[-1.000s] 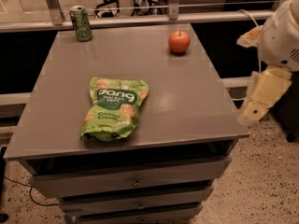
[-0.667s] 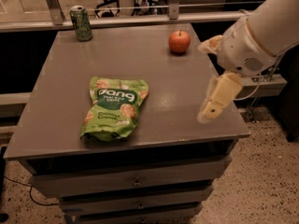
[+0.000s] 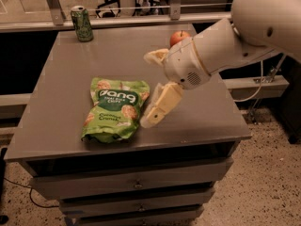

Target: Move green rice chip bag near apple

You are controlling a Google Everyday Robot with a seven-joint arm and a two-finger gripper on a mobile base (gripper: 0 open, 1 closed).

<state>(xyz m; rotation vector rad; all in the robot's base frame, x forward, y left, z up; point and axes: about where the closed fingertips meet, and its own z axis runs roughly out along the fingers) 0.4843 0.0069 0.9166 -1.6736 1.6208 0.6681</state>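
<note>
Green rice chip bag (image 3: 117, 109) flat on the counter (image 3: 61, 79), label up, toward the front edge, at about 7 o'clock from the counter's middle; pouch closed, contents unseen. Claw (image 3: 147, 89) right at the bag's 3 o'clock, spread wide, holding nothing; lower finger (image 3: 160, 108) just beside the bag's right edge, contact impossible to tell. Apple (image 3: 178, 36) at the back of the counter, at the bag's 1 o'clock, well apart, partly hidden behind the arm (image 3: 225, 41). Green can (image 3: 82, 23) upright near the back-left corner, at the bag's 11 o'clock. Drawers (image 3: 136, 185) below the counter shut.
</note>
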